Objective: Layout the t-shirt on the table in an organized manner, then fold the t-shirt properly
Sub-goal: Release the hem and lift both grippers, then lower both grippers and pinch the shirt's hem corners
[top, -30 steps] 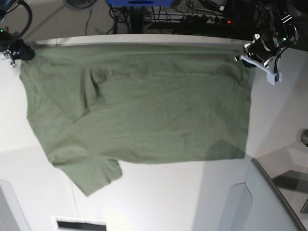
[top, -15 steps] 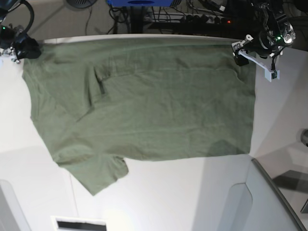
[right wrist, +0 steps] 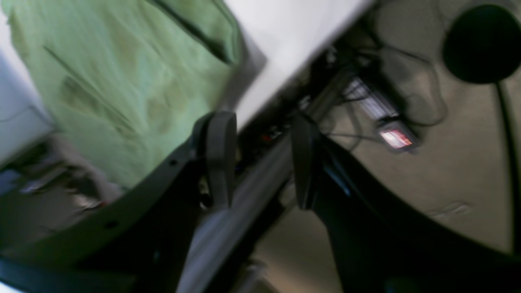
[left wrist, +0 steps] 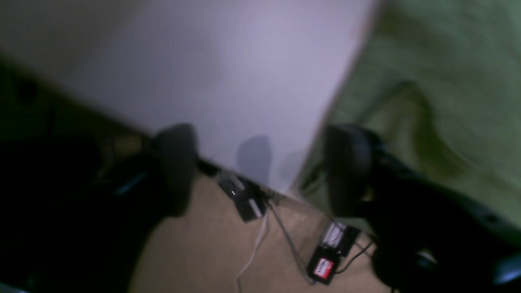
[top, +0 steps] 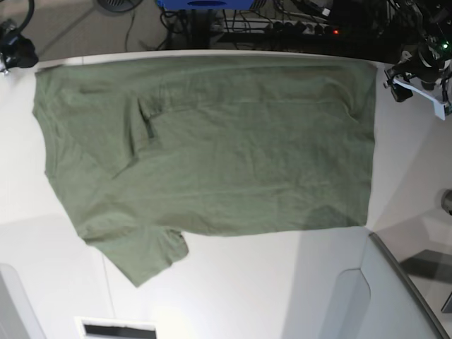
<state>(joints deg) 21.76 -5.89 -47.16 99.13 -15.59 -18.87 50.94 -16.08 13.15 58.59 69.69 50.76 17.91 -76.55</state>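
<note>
The olive-green t-shirt lies spread on the white table, its long straight edge running along the far rim. One sleeve points toward the near left, and a fold creases the cloth at the upper left. My left gripper hovers off the shirt's far right corner. In its wrist view it is open and empty, with the t-shirt just beside one finger. My right gripper sits past the far left corner, open and holding nothing, with the t-shirt behind it.
Cables and power strips lie on the floor beyond the table's far edge, near a blue object. A grey panel juts in at the near right. A dark slot sits at the near edge.
Both grippers opened, let go of the shirt's far corners and drew outward away from it. The shirt settled flat with its far edge at the table rim.
</note>
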